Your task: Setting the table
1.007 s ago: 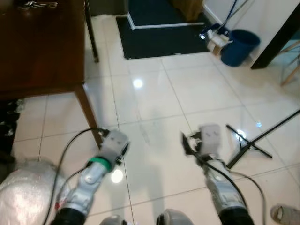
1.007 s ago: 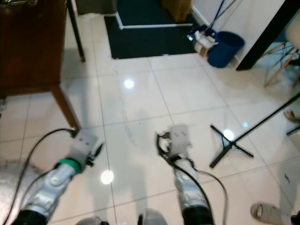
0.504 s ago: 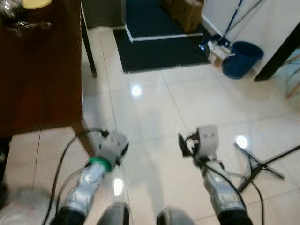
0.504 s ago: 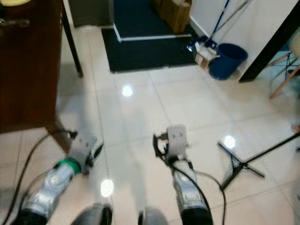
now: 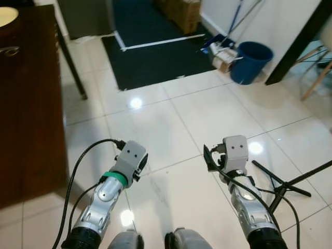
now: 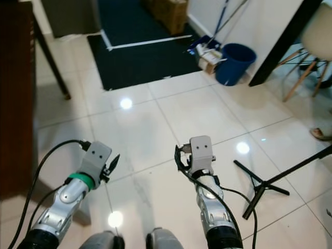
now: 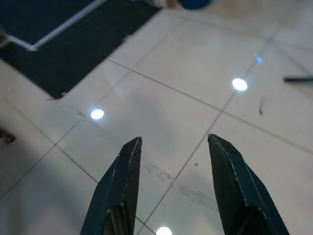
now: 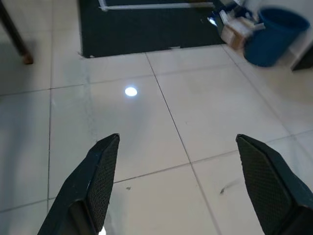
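Both grippers, left gripper (image 7: 173,183) and right gripper (image 8: 183,183), hang wide and empty above floor tiles (image 5: 207,111); seemingly walking, turning away from the wooden table (image 5: 26,114).

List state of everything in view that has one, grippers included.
left gripper: fingers open, empty, held over the tiled floor
right gripper: fingers wide open, empty, over the floor
wooden table: standing at the robot's left, a plate on its far end
blue bucket: upright by the wall
black stand: feet on the floor at the robot's right
dark mat: lying flat
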`<state>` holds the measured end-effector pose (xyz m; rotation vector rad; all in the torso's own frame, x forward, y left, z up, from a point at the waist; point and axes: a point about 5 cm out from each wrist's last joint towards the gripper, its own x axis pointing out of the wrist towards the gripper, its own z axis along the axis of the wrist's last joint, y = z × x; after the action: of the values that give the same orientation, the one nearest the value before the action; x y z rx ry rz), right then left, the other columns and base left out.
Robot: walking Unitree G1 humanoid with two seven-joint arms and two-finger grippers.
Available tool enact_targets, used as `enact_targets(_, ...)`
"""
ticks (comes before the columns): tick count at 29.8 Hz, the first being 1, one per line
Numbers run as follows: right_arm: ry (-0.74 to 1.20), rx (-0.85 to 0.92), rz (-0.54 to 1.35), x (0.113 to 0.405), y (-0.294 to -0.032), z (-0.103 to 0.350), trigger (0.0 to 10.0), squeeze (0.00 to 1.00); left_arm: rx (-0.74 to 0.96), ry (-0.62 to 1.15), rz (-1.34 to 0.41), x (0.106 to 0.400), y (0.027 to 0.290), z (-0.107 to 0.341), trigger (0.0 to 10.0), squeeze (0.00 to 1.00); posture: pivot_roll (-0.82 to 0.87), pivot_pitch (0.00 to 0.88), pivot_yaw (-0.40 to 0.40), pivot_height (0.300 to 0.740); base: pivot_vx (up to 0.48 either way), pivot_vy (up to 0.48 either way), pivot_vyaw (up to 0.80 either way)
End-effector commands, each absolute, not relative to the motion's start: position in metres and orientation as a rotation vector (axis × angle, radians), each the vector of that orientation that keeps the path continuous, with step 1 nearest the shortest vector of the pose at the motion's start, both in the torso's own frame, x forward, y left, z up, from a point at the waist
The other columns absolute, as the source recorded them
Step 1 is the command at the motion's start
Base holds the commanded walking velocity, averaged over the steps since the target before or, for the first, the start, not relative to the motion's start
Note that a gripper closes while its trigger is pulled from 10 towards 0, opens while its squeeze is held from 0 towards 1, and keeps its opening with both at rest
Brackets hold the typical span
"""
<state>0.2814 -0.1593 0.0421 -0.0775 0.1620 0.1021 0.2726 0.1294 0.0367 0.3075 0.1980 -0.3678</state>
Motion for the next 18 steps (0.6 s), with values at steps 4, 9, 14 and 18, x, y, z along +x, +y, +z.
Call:
enact_targets(4, 0.194, -0.085, 0.094, 0.277, -0.1629, 0.0352, 10.0, 0.0, 0.305, 0.215, -0.379, 0.2709, 0.1273, 0.0325, 10.0, 0.0, -0.11, 0.031, 0.041, 0.74, 0.48, 0.0, -0.79)
enact_targets(9, 0.193, -0.086, 0.094, 0.2775, -0.163, 0.0351, 10.0, 0.0, 0.306, 0.213, -0.382, 0.2713, 0.1268, 0.0327, 10.0, 0.0, -0.11, 0.027, 0.042, 0.74, 0.48, 0.0, -0.8)
enact_targets(14, 0.191, -0.088, 0.092, 0.278, -0.1635, 0.0354, 10.0, 0.0, 0.307, 0.213, -0.383, 0.2714, 0.1266, 0.0326, 10.0, 0.0, -0.11, 0.024, 0.041, 0.74, 0.48, 0.0, -0.72)
enact_targets(18, 0.19, -0.09, 0.091, 0.2783, -0.1638, 0.0355, 10.0, 0.0, 0.307, 0.213, -0.383, 0.2714, 0.1266, 0.0325, 10.0, 0.0, -0.11, 0.023, 0.041, 0.74, 0.48, 0.0, 0.0)
